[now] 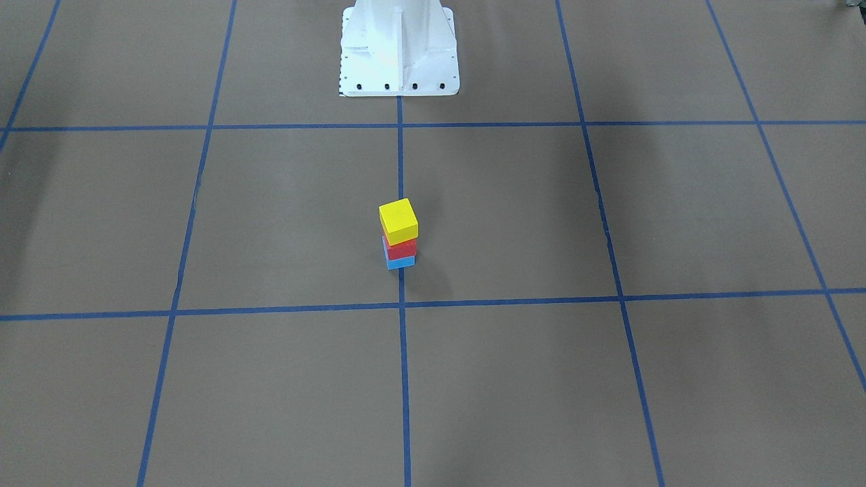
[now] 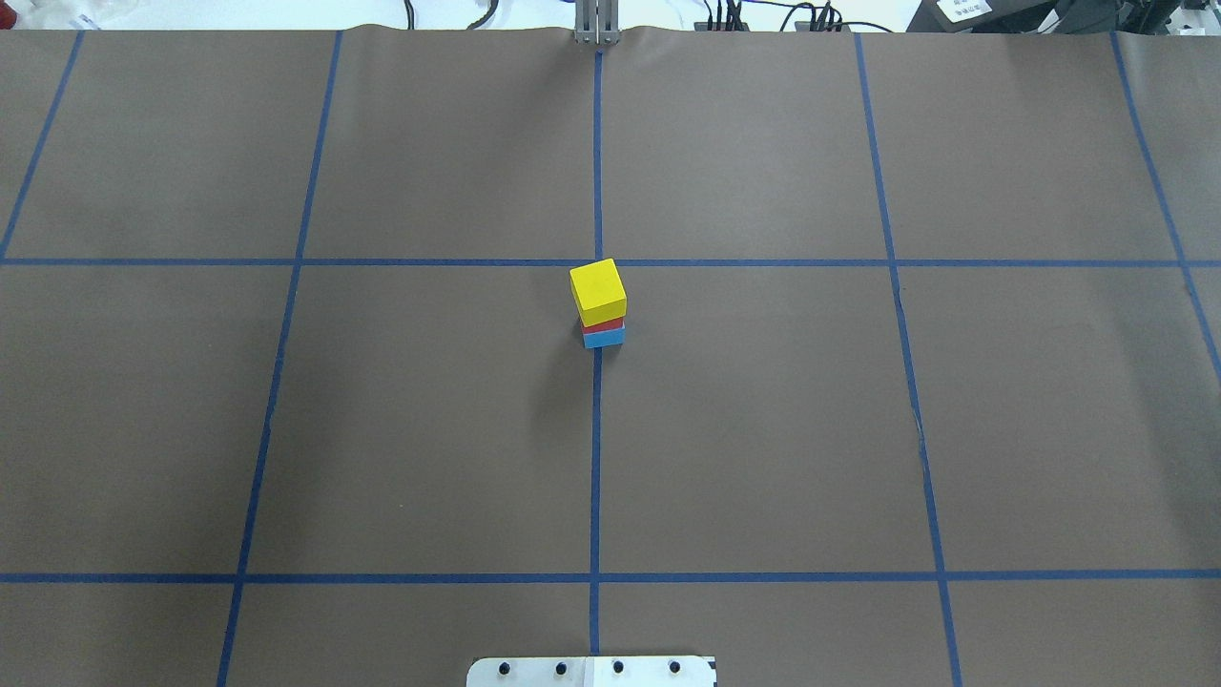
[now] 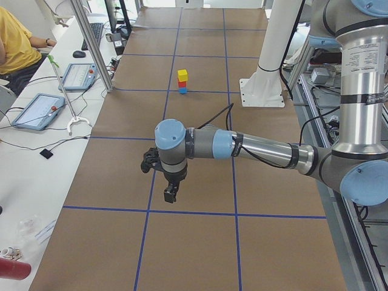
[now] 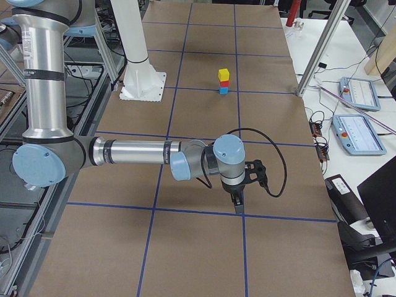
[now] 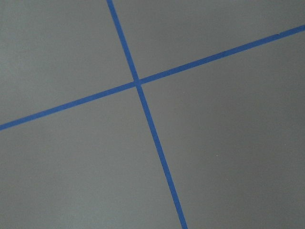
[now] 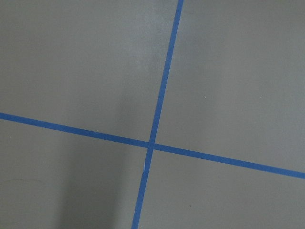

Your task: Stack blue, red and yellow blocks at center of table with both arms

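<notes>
While blue block [image 1: 400, 263] bears red [image 1: 399, 248] — yellow [image 1: 398, 220] tops.

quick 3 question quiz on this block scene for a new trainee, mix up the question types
1. Which colour is at the bottom of the stack? A) yellow B) red C) blue
2. True or false: the yellow block rests directly on the table.
3. Fill in: the ____ block sits between the other two.

Key: 1 C, the blue block. 2 false. 3 red, the red block.
</notes>
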Robot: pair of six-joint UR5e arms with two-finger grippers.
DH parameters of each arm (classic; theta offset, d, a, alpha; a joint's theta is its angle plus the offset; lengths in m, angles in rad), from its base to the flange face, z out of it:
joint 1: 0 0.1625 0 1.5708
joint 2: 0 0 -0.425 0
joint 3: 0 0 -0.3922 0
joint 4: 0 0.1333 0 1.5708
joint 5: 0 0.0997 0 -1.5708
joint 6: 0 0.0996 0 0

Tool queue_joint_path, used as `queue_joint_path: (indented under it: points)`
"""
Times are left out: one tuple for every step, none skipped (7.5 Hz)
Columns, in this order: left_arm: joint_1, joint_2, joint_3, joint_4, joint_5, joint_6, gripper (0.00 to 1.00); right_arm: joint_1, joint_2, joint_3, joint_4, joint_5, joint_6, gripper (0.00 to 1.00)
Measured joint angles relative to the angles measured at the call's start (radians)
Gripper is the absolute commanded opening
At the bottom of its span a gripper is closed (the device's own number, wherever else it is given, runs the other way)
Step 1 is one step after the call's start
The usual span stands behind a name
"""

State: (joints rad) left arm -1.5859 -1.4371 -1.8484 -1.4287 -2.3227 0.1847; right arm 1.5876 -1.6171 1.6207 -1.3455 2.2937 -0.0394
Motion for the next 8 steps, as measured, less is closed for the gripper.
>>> queue_joint_path:
  points:
    - [-0.003, 0.041, -0.006, -0.047, -0.001, -0.05, 1.0, 0.0, -0.002, 0.0, -0.001, -0.001, 0.004, 1.0]
    - [-0.003, 0.06, -0.01, -0.076, -0.001, -0.092, 1.0, 0.0, -0.003, -0.001, -0.001, -0.002, 0.006, 1.0]
    - [-0.002, 0.062, -0.007, -0.088, 0.0, -0.123, 1.0, 0.0, -0.003, -0.001, -0.001, -0.003, 0.004, 1.0]
    - [0.0, 0.055, 0.002, -0.093, 0.001, -0.136, 1.0, 0.0, -0.004, -0.001, -0.001, -0.004, -0.001, 1.0]
    - [0.0, 0.046, 0.004, -0.096, 0.002, -0.138, 1.0, 0.0, -0.005, -0.002, -0.001, -0.005, -0.004, 1.0]
    - [0.0, 0.041, 0.001, -0.108, 0.005, -0.136, 1.0, 0.0, -0.006, -0.002, -0.001, -0.003, -0.006, 1.0]
    - [0.001, 0.04, 0.002, -0.14, 0.007, -0.134, 1.0, 0.0, -0.006, -0.001, -0.003, -0.002, -0.003, 1.0]
    - [0.001, 0.044, 0.004, -0.177, 0.007, -0.134, 1.0, 0.0, -0.006, -0.002, -0.006, -0.002, 0.003, 1.0]
